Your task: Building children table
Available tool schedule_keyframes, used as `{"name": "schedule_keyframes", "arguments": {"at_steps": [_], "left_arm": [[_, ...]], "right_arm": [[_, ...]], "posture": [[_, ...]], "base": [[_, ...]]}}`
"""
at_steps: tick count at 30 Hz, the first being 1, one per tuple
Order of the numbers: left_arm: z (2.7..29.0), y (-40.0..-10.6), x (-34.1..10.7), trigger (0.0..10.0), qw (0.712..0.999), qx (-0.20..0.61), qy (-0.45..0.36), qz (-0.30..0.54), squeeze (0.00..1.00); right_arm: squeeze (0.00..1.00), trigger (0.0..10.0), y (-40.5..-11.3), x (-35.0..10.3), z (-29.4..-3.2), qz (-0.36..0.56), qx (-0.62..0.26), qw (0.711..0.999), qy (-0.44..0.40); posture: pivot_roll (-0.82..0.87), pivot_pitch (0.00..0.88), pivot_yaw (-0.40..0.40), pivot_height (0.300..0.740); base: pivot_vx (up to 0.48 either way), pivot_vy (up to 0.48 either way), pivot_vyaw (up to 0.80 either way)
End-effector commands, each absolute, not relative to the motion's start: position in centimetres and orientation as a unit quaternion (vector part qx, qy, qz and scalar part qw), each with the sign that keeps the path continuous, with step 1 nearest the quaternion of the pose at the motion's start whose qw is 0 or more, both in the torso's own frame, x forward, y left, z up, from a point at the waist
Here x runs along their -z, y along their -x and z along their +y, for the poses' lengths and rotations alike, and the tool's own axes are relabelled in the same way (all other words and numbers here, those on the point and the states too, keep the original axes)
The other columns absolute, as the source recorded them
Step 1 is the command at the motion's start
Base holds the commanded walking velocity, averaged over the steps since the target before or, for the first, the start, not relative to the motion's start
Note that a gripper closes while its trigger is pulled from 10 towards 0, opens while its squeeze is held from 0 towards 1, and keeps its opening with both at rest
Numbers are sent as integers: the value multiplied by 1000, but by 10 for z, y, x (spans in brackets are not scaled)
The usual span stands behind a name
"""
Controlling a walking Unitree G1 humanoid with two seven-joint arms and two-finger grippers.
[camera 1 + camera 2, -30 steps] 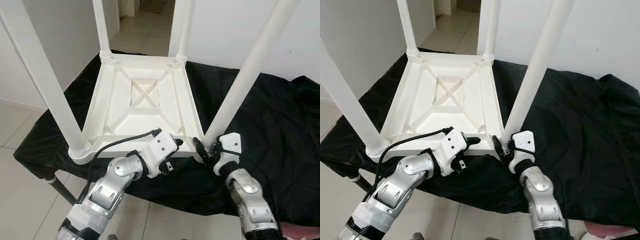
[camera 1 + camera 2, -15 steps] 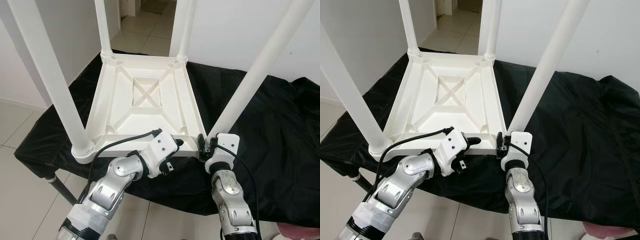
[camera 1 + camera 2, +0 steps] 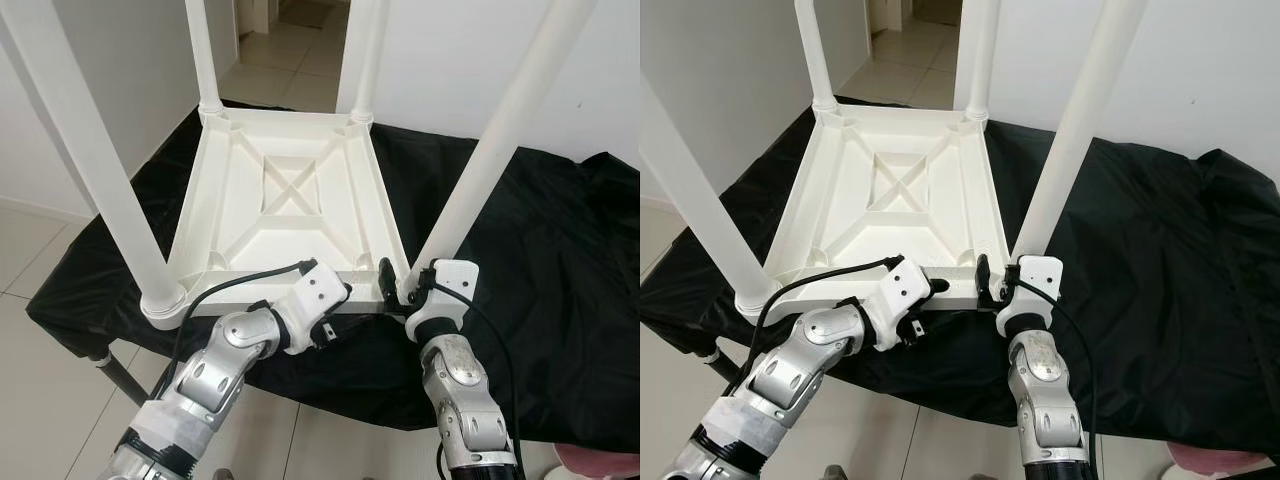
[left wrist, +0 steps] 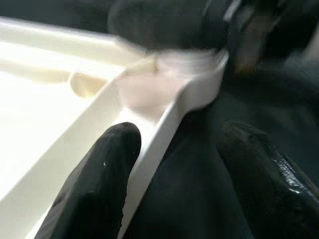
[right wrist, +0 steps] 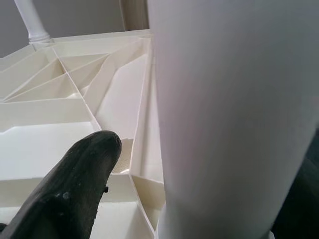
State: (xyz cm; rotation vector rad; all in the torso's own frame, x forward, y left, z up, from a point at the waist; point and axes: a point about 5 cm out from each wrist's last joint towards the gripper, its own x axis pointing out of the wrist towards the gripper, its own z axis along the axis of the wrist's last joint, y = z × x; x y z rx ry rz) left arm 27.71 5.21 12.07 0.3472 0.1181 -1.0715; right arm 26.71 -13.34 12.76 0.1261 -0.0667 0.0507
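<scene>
Table: we saw the upturned white plastic children's table [image 3: 290, 200] on black cloth [image 3: 530, 240].
Left gripper [image 4: 169, 164]: fingers spread, straddling its near rim.
Right gripper [image 3: 392, 290]: fingers parted around the near-right white leg [image 5: 229, 114] (at its base).

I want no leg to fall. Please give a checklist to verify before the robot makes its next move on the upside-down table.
1. All four legs stand in the white table: ok.
2. Left gripper straddles the near rim, one finger each side: ok.
3. Right gripper is open around the near right leg: ok.
4. That leg pushed fully into its socket: cannot tell.
5. Table rests wholly on the black cloth: ok.
</scene>
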Motion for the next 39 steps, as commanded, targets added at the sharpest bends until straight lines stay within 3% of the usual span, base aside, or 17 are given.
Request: {"name": "schedule_keyframes", "arguments": {"at_steps": [1,8,15,16,17,29,31,39], "left_arm": [[59,-286,-112,10000,860,464,-195,78,0],[66,-302,-112,10000,885,400,-224,80,0],[68,-303,-111,10000,883,402,-225,93,0],[71,-303,-110,2235,878,410,-225,101,0],[73,-301,-109,0,872,422,-226,105,0],[86,-303,-107,0,861,423,-255,121,0],[91,-304,-105,10000,858,417,-269,129,0],[90,-299,-103,10000,848,439,-267,128,0]], "right_arm": [[0,10000,-267,-131,-137,-37,-31,997,-66],[0,10000,-268,-131,-144,-37,-29,997,-53],[0,10000,-267,-131,-142,-36,-30,997,-53],[0,10000,-267,-131,-142,-37,-32,997,-53],[0,10000,-268,-131,-141,-37,-33,997,-53],[0,10000,-270,-131,-141,-39,-51,997,-48],[0,10000,-272,-131,-137,-43,-71,996,-44],[0,10000,-275,-127,-138,-41,-82,995,-34]], "posture": [[-70,0,-49,740],[-76,0,-46,740],[-81,0,-43,740],[-80,0,-42,740],[-79,0,-41,740],[-68,0,-42,740],[-62,0,-46,740],[-60,0,-48,740]], "base": [[0,0,0],[0,0,0],[0,0,0],[0,0,0],[0,0,0],[0,0,0],[0,0,0],[0,0,0]]}}
